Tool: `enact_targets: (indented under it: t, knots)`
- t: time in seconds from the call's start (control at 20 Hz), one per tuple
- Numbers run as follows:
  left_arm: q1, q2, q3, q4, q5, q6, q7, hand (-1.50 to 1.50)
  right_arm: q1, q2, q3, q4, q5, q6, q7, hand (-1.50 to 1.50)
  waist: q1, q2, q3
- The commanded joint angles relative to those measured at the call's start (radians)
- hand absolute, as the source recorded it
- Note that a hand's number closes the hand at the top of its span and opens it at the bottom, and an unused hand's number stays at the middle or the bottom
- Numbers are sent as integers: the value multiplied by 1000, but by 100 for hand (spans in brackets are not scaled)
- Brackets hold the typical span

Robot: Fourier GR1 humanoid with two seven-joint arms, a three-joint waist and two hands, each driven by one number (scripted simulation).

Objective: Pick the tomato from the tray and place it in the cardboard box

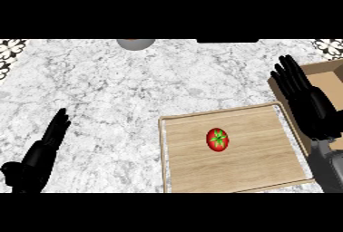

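Nearby, right hand point(309, 104) between tomato point(217, 139) and cardboard box point(326, 74).

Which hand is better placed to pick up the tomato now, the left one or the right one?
Probably the right hand. It is open beside the tray, between the tomato and the cardboard box. The left hand is open far across the counter.

The left hand point(41, 152) is resting open at the lower left with fingers pointing up, while the right hand point(308, 102) is reaching up at the right edge, fingers straight.
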Motion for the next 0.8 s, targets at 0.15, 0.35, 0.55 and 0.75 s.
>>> enact_targets:
  t: [0.15,0.35,0.55,0.75]
  knots:
    - [-183,39,-6,-12,-93,-52,-19,0,-82,-134,-114,-237,29,-42,59,-150,-30,0,12]
    - [-209,72,-11,-25,-78,-139,-45,0,-9,-364,-100,-232,238,21,93,-150,-40,3,11]
    - [-318,13,-47,29,-133,-164,-8,0,113,-309,-109,-337,300,17,-43,-150,-4,8,14]
    - [-319,25,-16,44,-103,-213,-25,0,150,-367,-58,-290,452,82,-212,-150,13,11,14]
